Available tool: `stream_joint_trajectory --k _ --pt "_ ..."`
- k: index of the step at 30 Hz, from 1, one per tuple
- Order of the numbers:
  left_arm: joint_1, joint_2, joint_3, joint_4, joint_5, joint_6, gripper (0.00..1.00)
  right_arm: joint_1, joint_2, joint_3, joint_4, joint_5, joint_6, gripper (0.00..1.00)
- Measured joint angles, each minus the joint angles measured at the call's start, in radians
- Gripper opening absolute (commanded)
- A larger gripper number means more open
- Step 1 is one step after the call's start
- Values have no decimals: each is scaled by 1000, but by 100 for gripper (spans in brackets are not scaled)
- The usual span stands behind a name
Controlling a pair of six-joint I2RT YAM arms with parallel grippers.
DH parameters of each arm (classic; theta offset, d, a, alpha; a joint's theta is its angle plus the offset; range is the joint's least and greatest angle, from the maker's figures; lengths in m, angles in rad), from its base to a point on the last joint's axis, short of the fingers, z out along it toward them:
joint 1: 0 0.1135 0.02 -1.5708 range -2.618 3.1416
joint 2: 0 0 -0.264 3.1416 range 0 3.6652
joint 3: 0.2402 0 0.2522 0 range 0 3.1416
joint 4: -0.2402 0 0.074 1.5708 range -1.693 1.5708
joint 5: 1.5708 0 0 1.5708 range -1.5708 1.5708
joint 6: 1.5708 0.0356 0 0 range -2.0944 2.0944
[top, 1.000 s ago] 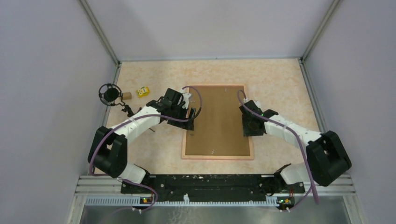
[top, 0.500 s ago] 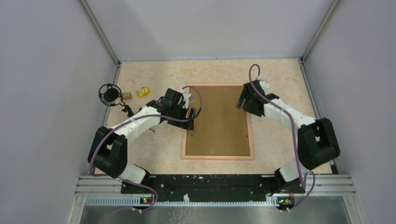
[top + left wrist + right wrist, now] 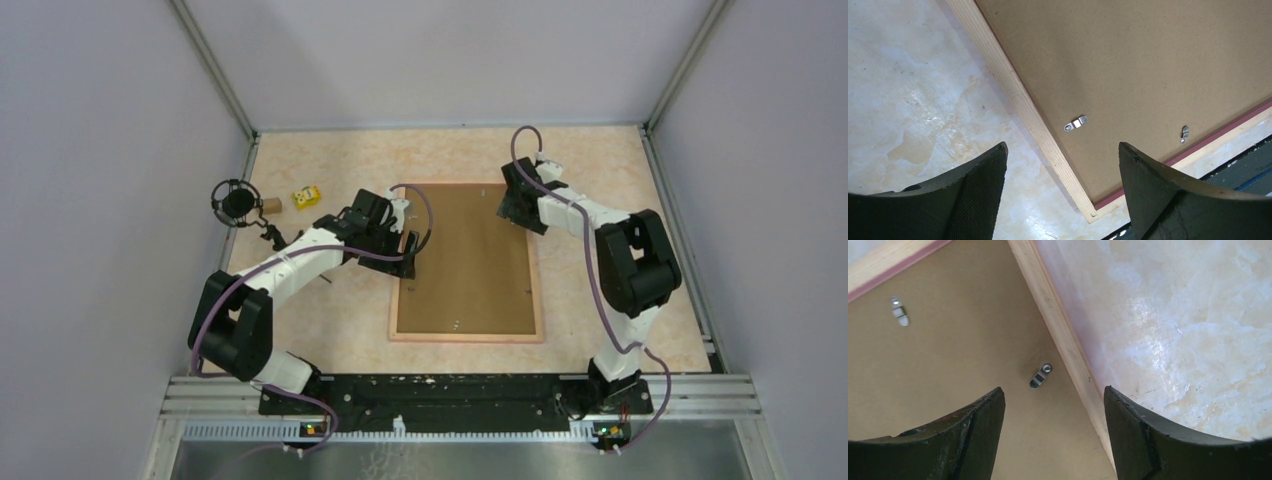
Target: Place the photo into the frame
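Note:
The salmon-pink frame lies face down mid-table with the brown backing board set in it. The photo is hidden. My left gripper is open over the frame's left rail. In the left wrist view it straddles the pale rail near a metal turn clip. My right gripper is open over the far right corner. In the right wrist view it hangs above the rail and a clip. Both are empty.
A black round wire-caged object, a small wooden block and a yellow block sit at the far left. Further clips show on the board. Grey walls close three sides.
My right gripper has moved from the middle of the frame's right rail up to its far right corner. The left arm has not moved.

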Motion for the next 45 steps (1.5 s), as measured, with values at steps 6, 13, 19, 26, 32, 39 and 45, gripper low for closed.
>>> stream_joint_trajectory --k 6,13,19,26,32,39,45 --pt "0 0 0 1 0 0 85 -1 80 22 -2 20 -37 64" --pt "0 0 0 2 0 0 85 -11 84 31 -1 27 -55 55" --pt "0 1 0 2 0 0 85 -19 80 23 11 21 -74 39" --pt "0 1 0 2 0 0 85 -29 72 10 36 -14 -113 28" --pt "0 1 0 2 0 0 85 -35 70 3 53 -39 -175 12" --pt "0 1 0 2 0 0 85 -40 69 4 61 -59 -257 17" --pt "0 1 0 2 -3 0 87 -44 51 -6 60 -106 -285 59"
